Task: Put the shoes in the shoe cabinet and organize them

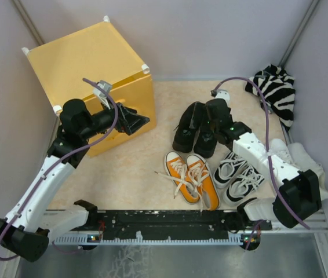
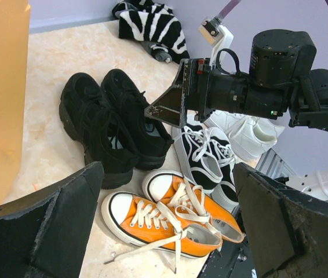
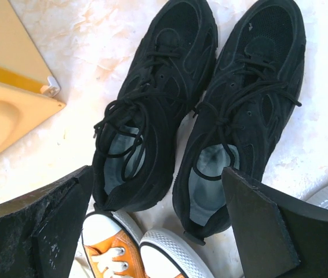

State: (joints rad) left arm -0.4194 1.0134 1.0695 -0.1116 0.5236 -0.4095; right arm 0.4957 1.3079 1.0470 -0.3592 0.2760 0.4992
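Observation:
The yellow shoe cabinet [image 1: 88,58] stands at the back left. My left gripper [image 1: 138,121] hangs open just in front of its front panel, holding nothing. In the left wrist view its jaws frame the orange sneakers [image 2: 170,217] from a distance. The all-black shoes [image 1: 187,130] stand side by side mid-table. My right gripper [image 1: 207,124] hovers open above their heels, and the pair [image 3: 204,110] lies between and beyond its fingers [image 3: 36,231], untouched. Orange sneakers [image 1: 192,178], black-and-white sneakers [image 1: 239,174] and white sneakers [image 1: 294,156] sit near the front right.
A zebra-striped cloth bundle [image 1: 277,90] lies in the back right corner. Grey walls close in both sides. The black rail [image 1: 170,223] carrying the arm bases runs along the near edge. The cabinet's lower front corner [image 3: 7,104] shows left of the black shoes.

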